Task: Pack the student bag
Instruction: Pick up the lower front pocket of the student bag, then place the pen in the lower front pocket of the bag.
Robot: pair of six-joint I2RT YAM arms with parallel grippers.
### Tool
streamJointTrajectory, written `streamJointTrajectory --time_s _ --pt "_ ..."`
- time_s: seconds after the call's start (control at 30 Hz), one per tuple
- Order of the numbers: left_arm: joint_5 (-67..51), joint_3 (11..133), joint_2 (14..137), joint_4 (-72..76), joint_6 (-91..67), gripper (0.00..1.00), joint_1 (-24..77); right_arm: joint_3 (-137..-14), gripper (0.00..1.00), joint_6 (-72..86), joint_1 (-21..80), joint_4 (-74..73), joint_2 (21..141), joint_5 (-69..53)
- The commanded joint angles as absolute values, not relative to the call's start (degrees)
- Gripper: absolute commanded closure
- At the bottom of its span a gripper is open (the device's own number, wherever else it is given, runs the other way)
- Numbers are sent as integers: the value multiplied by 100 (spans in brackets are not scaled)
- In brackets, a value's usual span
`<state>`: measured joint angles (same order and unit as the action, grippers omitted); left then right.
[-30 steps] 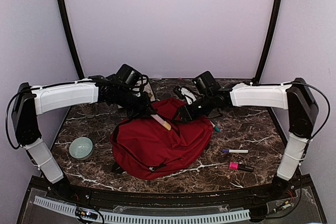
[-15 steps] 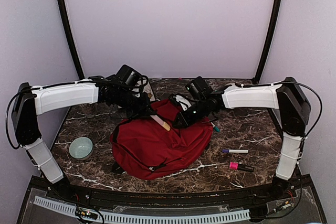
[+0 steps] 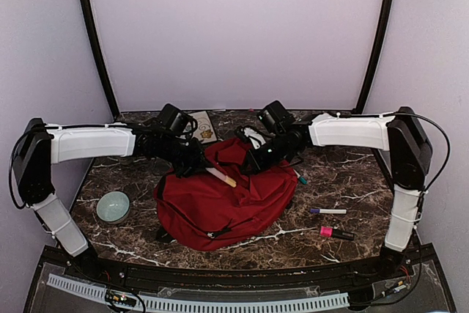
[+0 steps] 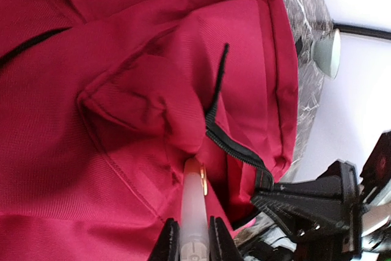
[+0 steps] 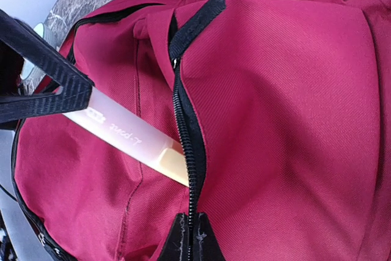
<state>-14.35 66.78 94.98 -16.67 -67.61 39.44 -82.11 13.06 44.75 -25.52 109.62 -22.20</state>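
- The student bag [image 3: 220, 203], dark red and soft, lies flat at the middle of the marbled surface [image 3: 344, 181], between the two arms, with black straps showing at its 7 o'clock edge.
- The left hand [image 3: 196, 168] reaches over the bag from 10 o'clock. Its fingers are drawn narrow around a frosted pen [image 3: 221, 177], gripping the barrel near its back end.
- In the left wrist view, the pen's yellow-orange tip points into a fold of red cloth just beside the black zip [image 4: 235, 145].
- In the right wrist view, that tip lies against the open zip line, touching the black teeth. Whether it has gone past them cannot be told.
- The right hand [image 3: 253, 163] comes in from 2 o'clock. Its fingertips are closed tight, pinching the zip tape of the bag at the bottom of the opening.
- Above the pinch the zip runs up to a flat black tab [image 5: 197, 19], and the cloth on either side gapes a little.
- A pale green bowl [image 3: 113, 206] sits at 9 o'clock from the bag, apart from it.
- A purple-capped marker [image 3: 327, 211] lies at 3 o'clock from the bag, and a pink marker [image 3: 335, 233] lies at 4 o'clock. Both are off the cloth.
- A teal-tipped pen [image 3: 300, 178] lies just beside the bag's 2 o'clock edge, below the right forearm.
- A printed card [image 3: 203, 127] lies at 12 o'clock, near the back wall.
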Motion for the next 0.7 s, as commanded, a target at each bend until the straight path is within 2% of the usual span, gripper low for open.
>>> streamJointTrajectory --time_s 0.0,0.17,0.43,0.67 --pt "-1604 6118 9354 -636 -7896 100 3908 -8309 100 1688 4509 -2374 10819 -2223" --pt "-1470 5950 9422 -266 -8490 100 4007 -8331 100 1914 4508 -2336 10794 -2213" --pt "-1328 5502 9716 1212 -9381 100 4176 -8461 100 1919 4508 -2452 10818 -2285" --pt "-1516 6129 10261 1068 -9196 100 4224 -8533 100 1855 4500 -2550 10794 -2198"
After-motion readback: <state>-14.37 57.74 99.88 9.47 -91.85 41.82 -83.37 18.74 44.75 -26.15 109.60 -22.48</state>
